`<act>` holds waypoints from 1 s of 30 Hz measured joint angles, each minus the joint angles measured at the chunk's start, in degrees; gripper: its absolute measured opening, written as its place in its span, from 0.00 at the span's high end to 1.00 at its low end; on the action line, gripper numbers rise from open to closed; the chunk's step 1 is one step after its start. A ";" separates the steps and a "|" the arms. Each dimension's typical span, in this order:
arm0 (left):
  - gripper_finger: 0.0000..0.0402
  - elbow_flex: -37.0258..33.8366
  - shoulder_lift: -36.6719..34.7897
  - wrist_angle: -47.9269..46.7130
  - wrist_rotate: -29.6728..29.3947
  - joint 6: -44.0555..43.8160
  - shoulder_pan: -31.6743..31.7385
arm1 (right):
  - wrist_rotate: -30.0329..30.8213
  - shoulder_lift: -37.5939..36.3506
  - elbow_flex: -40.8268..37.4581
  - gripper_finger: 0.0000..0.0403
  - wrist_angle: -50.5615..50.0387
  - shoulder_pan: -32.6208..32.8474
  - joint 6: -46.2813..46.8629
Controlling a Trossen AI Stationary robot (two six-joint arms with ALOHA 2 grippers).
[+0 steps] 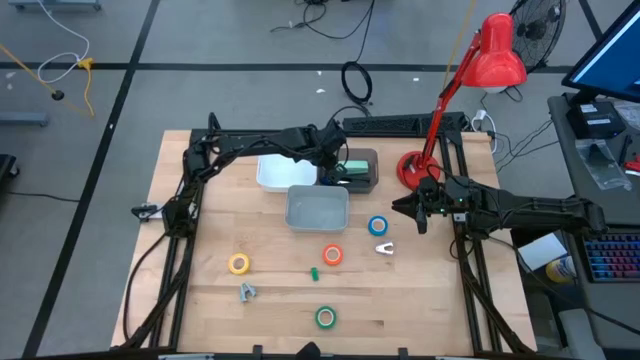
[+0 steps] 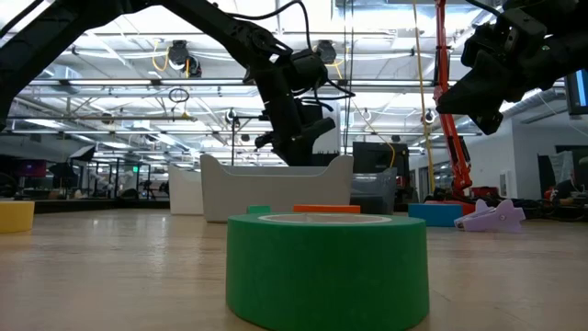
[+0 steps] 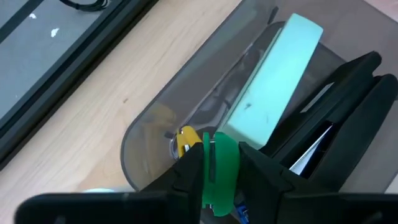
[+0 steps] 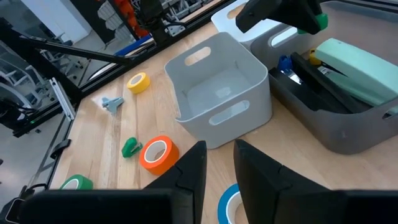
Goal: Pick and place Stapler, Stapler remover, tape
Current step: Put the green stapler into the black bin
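My left gripper [image 3: 219,177] reaches over the dark grey bin [image 1: 366,182] at the table's far side, shut on a small green stapler remover [image 3: 221,163]. A mint-green stapler [image 3: 273,81] lies in that bin with a yellow bit [image 3: 186,140] beside it. Rolls of tape lie flat on the table: yellow [image 1: 238,264], orange [image 1: 332,255], blue [image 1: 378,226] and green [image 1: 325,317]. My right gripper [image 1: 415,213] hovers at the right, near the blue roll, its fingers [image 4: 191,167] slightly open with nothing between them. My left gripper pinches the green stapler remover [image 3: 225,149] between its two fingertips. The fingers come from above, slanting down into the dark bin's end beside the stapler. Whether the remover touches the bin's floor, I cannot tell.
A light grey bin [image 1: 317,207] and a white bin [image 1: 273,172] stand beside the dark one. Small loose bits lie on the table: green [image 1: 313,272], grey [image 1: 246,291], pale [image 1: 384,248]. A red desk lamp [image 1: 470,90] stands at the far right.
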 joint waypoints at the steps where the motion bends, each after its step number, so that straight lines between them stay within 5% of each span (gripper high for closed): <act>1: 0.75 0.00 0.00 0.02 -0.01 0.01 0.00 | 0.00 0.00 0.00 0.82 -0.01 0.00 0.00; 14: 0.51 0.00 0.00 0.65 -1.54 0.01 0.00 | -0.14 0.00 0.00 0.82 0.00 0.00 0.00; 21: 0.47 -0.09 -2.67 3.36 -1.01 4.27 0.21 | -0.25 0.02 0.00 0.82 1.13 0.00 0.00; 30: 0.47 -0.04 -12.45 -9.06 9.88 3.40 -3.35 | -0.28 0.02 0.00 0.82 7.88 0.07 -0.15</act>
